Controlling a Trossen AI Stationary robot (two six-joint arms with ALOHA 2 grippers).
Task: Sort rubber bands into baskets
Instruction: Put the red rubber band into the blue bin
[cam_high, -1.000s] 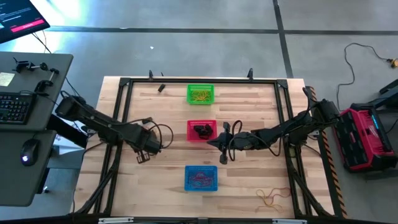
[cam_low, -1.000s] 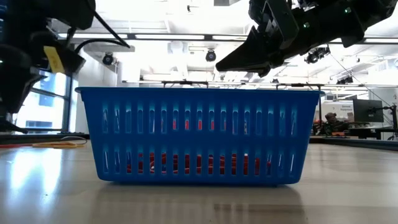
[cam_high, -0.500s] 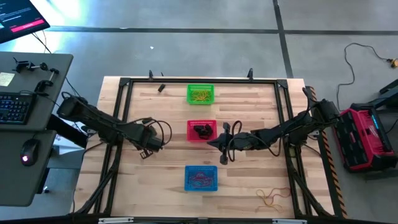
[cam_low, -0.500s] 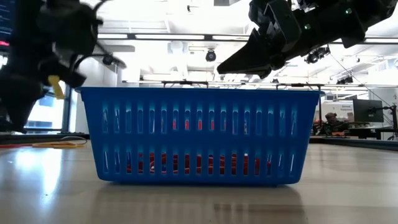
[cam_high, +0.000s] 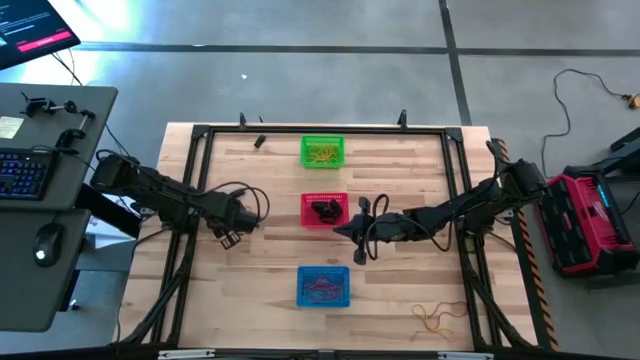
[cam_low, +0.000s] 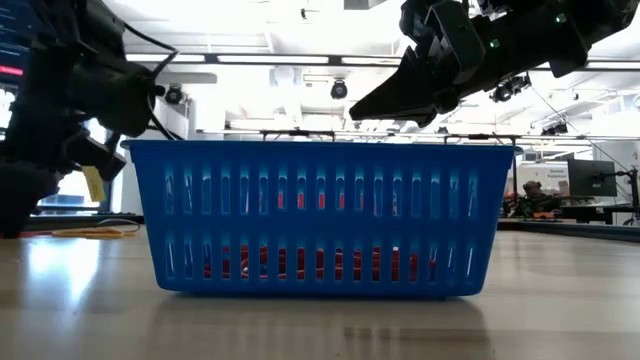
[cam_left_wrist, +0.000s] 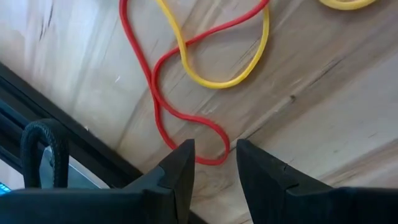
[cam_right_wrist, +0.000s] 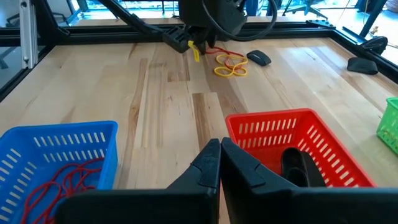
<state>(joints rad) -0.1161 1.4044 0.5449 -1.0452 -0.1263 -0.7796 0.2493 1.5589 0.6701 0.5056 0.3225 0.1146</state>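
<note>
Three baskets stand in a row down the table's middle: green (cam_high: 322, 152) with yellow bands, red (cam_high: 325, 210) with black objects (cam_right_wrist: 297, 165), blue (cam_high: 323, 286) with red bands (cam_right_wrist: 55, 186). My left gripper (cam_left_wrist: 214, 155) is open at the table's left, low over a red rubber band (cam_left_wrist: 163, 106) that crosses a yellow one (cam_left_wrist: 214, 65); both lie flat on the wood. The red band's loop end lies between the fingertips, and no touch shows. My right gripper (cam_high: 340, 229) is shut and empty, hovering beside the red basket's near right corner.
More yellow bands (cam_right_wrist: 230, 64) lie by my left gripper. Loose bands (cam_high: 435, 318) lie near the front right corner. A small dark object (cam_high: 259, 141) lies at the far left, and another (cam_right_wrist: 259, 58) beside the yellow bands. Black rails (cam_high: 196, 160) frame the table.
My left gripper has gone down toward the table and a little toward its far left. The right arm and the baskets have kept still.
</note>
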